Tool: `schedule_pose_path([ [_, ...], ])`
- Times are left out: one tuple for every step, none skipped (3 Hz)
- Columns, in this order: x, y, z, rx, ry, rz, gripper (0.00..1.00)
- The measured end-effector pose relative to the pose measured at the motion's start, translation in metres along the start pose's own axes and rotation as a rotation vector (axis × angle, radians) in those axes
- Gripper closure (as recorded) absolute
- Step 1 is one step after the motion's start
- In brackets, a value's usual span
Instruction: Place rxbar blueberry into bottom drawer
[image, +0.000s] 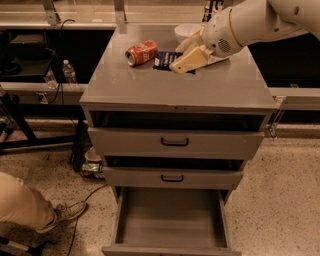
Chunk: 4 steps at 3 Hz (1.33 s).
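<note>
snack bar (164, 59), in a dark wrapper with pale lettering, is held up above the grey cabinet top (175, 90) in the upper middle of the frame. the gripper (179, 59), cream-coloured and carried on a white arm (260, 20) that enters from the upper right corner, is at the right end of the snack bar and covers part of it. the gripper has hold of the snack bar, but how far it is open cannot be told from this view.

a red soda can (141, 52) lies on its side just to the left of the snack bar, close to it but apart. a white bowl (184, 31) stands behind the gripper, near the back edge of the cabinet top.

below the top, the cabinet front shows three drawers. the upper drawer (175, 142) and the middle drawer (172, 178), each with a black handle, are both slightly pulled out. the bottom drawer (170, 220), in the lower middle of the frame, is pulled well out, and its plain grey floor holds nothing.

a water bottle (69, 71) stands on a low shelf at the left of the frame, beside the cabinet. a person's leg in tan trousers (20, 205) and a shoe (62, 214) occupy the lower left corner, on the speckled floor (280, 200).
</note>
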<state>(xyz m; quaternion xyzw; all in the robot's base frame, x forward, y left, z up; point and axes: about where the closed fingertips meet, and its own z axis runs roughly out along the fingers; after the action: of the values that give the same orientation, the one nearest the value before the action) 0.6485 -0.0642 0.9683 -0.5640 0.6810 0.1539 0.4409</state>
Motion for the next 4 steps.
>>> schedule_pose_path([
  [0.0,0.0,0.0,0.0,0.0,0.0,1.0],
  [0.012,0.011,0.002,-0.013,0.018,0.021,1.0],
  [0.038,0.034,0.001,-0.03,0.048,0.078,1.0],
  [0.077,0.066,0.007,-0.036,0.094,0.166,1.0],
])
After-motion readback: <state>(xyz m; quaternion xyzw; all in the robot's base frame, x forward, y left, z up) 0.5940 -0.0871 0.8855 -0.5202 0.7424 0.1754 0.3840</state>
